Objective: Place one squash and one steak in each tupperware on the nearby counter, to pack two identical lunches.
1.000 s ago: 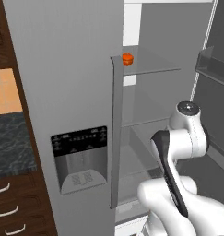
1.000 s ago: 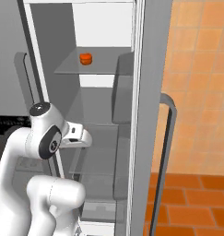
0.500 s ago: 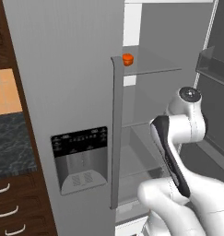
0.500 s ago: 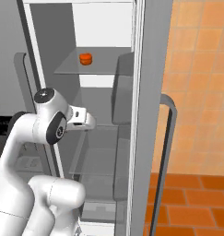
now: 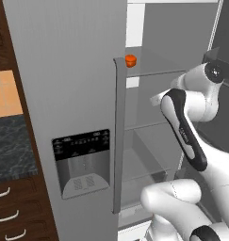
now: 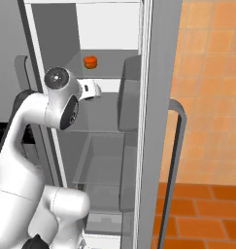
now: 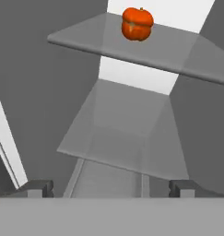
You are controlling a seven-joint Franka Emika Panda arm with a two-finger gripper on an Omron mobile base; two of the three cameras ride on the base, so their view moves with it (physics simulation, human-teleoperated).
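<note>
Gripper (image 7: 111,188) wide open inside the fridge (image 5: 69,94)
We saw 1 squash (image 7: 137,23) at the top centre of the hand view, resting on a glass shelf (image 7: 178,50); our 2 fingertips (image 7: 39,188) stood far apart, holding nothing, well below it

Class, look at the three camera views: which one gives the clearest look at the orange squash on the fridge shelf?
The hand view: the squash appears large, with its ribbed body and stem on the glass shelf. In the left base view it is a small orange blob beside the fridge door handle; in the right base view, equally small.
</note>
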